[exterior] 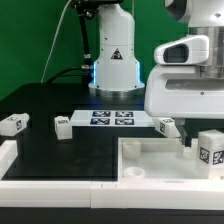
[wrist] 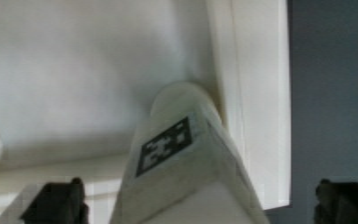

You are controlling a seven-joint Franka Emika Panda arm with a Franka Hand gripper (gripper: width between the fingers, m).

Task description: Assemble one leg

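In the wrist view a white leg (wrist: 176, 150) with a black-and-white tag stands against the inner wall of the white tabletop (wrist: 247, 70). It stands between my two dark fingertips (wrist: 55, 202), with a gap on each side. My gripper (wrist: 202, 208) is open and touches nothing. In the exterior view the gripper (exterior: 187, 137) hangs low over the tabletop's (exterior: 100, 170) far right part. A tagged leg (exterior: 210, 148) stands between its fingers and another leg (exterior: 165, 126) lies just behind it.
Two more legs (exterior: 12, 124) (exterior: 62, 125) lie on the black table at the exterior view's left. The marker board (exterior: 112, 118) lies in the middle. The arm's base (exterior: 112, 65) stands behind it. The tabletop's raised rim runs along the front.
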